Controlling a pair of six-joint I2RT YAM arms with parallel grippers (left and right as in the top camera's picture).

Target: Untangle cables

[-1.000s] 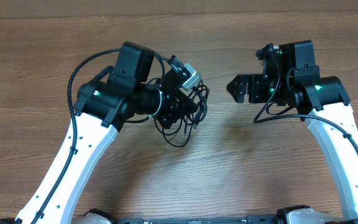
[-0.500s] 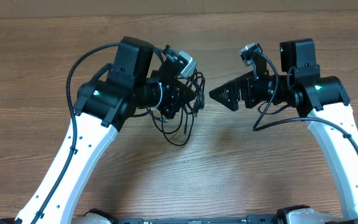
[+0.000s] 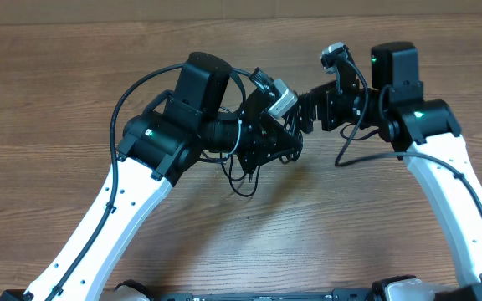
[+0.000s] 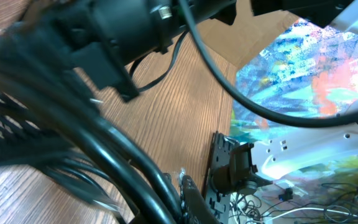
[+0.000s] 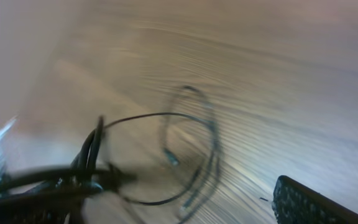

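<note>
wood-grain surface (image 3: 375, 242). left pincer (image 3: 281, 144) clamped shut on cables (image 3: 249, 167), held up so the loose loops hang toward the surface. right pincer (image 3: 301, 119) wide open, just beside them, probably lined up to pull out a strand.

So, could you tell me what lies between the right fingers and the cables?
Only bare table separates the fingers from the cables, in the right wrist view.

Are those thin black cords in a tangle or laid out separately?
Tangled. The cables hang as one clump of overlapping loops from the left gripper, which is shut on them; no cord lies apart.
</note>
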